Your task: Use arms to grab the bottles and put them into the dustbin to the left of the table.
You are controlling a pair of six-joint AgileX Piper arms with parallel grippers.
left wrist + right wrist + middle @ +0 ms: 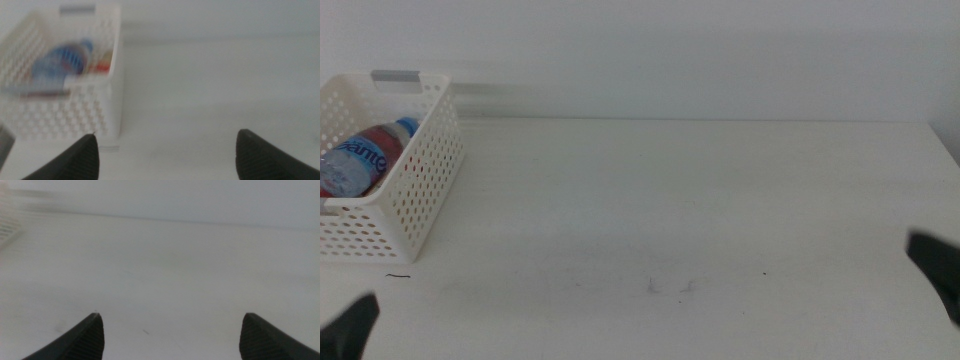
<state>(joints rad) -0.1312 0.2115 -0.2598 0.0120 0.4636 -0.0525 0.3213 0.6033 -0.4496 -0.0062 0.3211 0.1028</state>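
The white perforated dustbin point(425, 165) stands at the table's far left, its grey handle bar at the back. The blue-capped, blue-labelled water bottle point(365, 158) lies inside it, with something red beside it. It also shows, blurred, in the left wrist view point(60, 62), with a red object point(102, 66) next to it in the dustbin point(112, 95). The yellow-liquid bottle is not visible. My left gripper point(167, 155) is open and empty at the front left of the table point(700, 200). My right gripper point(172, 335) is open and empty at the right edge.
Faint dark scuff marks point(670, 287) lie near the table's front middle. A pale wall rises behind the table's far edge. The dustbin's corner shows faintly in the right wrist view point(7, 227).
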